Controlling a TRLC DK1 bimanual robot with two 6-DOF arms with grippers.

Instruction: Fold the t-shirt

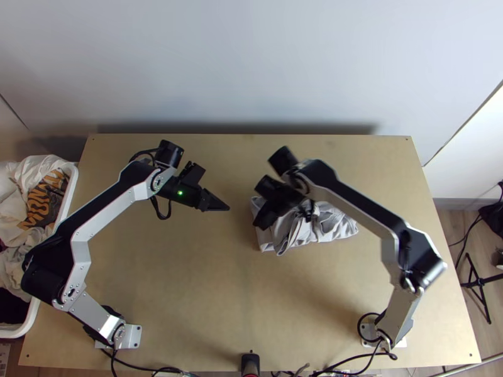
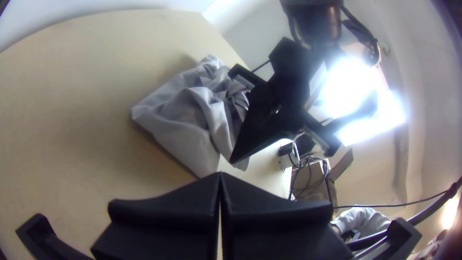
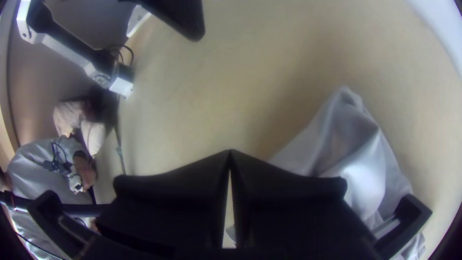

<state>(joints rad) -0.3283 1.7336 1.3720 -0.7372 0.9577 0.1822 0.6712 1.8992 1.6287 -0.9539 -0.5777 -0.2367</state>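
T-shirt [image 1: 324,229]: pale grey, on the table right of the middle in the top view, lying as 1 low, compact bundle. Left end flatter with straightish edges; right end crumpled. Thick raised creases run across the middle, smaller wrinkles near the right end. Looks partly folded, partly bunched; can't tell the number of layers.

Around it, big to small: pale wall [image 1: 251,63] behind, light wooden table [image 1: 188,276] underneath, 2 arms over the table. White basket [image 1: 26,327] beside the table's left edge, filled with mixed clothes [image 1: 31,217], 1 dark piece with yellow print among them. Black stand [image 1: 481,283] on the floor at right. Black cables [image 1: 361,358] along the near edge.

In the way: right gripper [image 1: 258,225] is over the shirt's left end and hides part of it in the top view. Its 2 fingers meet at the tips, nothing seen between them. Left gripper [image 1: 227,208] is above the table, left of the shirt and apart from it; 2 fingers together, nothing pinched.
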